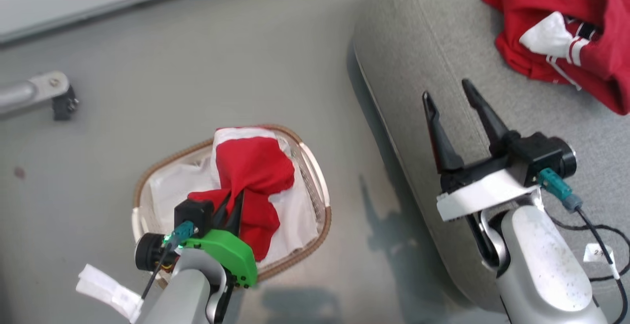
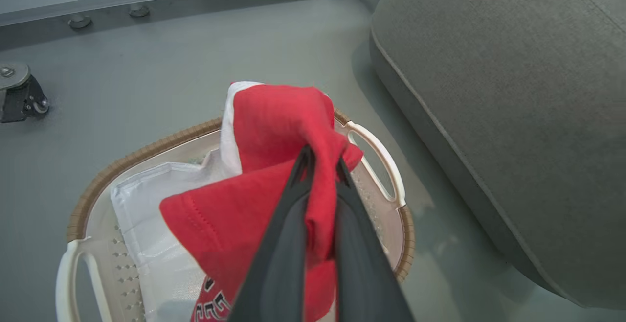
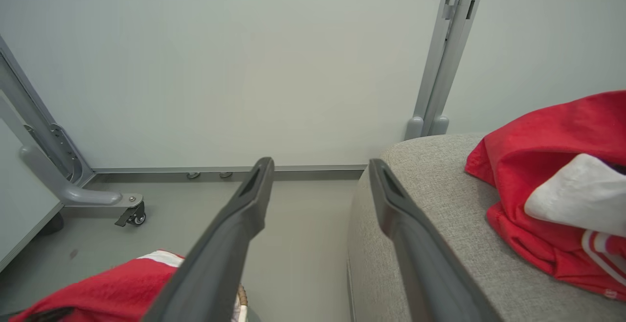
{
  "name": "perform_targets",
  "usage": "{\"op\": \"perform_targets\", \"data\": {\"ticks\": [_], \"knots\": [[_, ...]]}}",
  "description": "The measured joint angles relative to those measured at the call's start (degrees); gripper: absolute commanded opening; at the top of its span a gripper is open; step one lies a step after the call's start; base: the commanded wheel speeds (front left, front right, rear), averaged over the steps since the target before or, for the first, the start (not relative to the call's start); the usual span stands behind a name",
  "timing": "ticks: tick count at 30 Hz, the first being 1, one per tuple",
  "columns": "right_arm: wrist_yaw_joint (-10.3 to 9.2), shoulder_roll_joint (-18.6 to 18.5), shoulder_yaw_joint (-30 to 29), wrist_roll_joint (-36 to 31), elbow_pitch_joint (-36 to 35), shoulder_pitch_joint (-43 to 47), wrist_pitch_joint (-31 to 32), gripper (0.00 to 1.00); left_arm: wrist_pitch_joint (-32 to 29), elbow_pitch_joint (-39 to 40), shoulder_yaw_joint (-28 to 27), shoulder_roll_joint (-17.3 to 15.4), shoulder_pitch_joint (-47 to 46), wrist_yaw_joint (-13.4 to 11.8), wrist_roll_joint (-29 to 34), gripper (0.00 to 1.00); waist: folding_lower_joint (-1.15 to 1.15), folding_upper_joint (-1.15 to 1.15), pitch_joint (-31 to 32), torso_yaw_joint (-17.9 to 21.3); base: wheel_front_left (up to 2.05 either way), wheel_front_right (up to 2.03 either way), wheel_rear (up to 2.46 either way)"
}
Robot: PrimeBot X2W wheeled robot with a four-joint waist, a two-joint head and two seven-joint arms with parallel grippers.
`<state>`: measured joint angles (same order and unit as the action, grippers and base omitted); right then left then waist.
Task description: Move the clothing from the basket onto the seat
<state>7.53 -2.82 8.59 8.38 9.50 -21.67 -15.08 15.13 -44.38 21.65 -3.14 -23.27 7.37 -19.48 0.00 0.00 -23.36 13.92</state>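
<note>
Bare floor [image 1: 197, 68] surrounds the basket [image 2: 142, 151] at lower left; the seat's [image 1: 418, 43] edge runs right of it. Left gripper [image 1: 235, 197] pinches red clothing [image 1: 251, 166] above the basket; right gripper [image 1: 445, 90] gapes empty over the seat.

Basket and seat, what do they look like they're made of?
The basket looks like smooth cream moulded plastic, with punched holes in the wall and a brown woven-look rim, possibly rattan or imitation. The seat looks like matte light-grey woven fabric upholstery: a coarse weave and a stitched seam along the edge show.
</note>
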Motion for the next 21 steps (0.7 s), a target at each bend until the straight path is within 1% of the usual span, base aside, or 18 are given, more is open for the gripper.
{"op": "perform_targets", "data": {"ticks": [6, 9, 17, 21], "knots": [[0.00, 0.0, -0.1, -0.8, 2.1, 3.8, 0.0, 1.00, 0.0, 9.6, -2.4, 0.2, 5.5, 0.0, 0.0, 0.00, 0.00, 0.00, 6.8, -1.7, 0.00, 0.00, 0.00], [0.00, 0.0, -0.1, -0.9, 2.7, 5.5, 0.0, 1.00, 0.0, 14.1, -2.8, 0.2, 7.2, 0.0, -0.7, 0.00, 0.00, 0.00, 9.7, -2.5, 0.00, 0.00, 0.00], [0.00, 0.0, 0.9, -0.6, 4.2, 9.6, 0.0, 1.00, 0.0, 25.3, -3.5, 0.3, 8.7, -1.1, -1.9, 0.00, 0.00, 0.00, 16.2, -4.4, 0.00, 0.00, 0.00], [0.00, 0.0, 1.2, -0.7, 5.4, 11.5, 0.0, 1.00, 0.0, 29.5, -3.7, 0.3, 8.7, -1.4, -1.9, 0.00, 0.00, 0.00, 18.5, -5.0, 0.00, 0.00, 0.00]]}}
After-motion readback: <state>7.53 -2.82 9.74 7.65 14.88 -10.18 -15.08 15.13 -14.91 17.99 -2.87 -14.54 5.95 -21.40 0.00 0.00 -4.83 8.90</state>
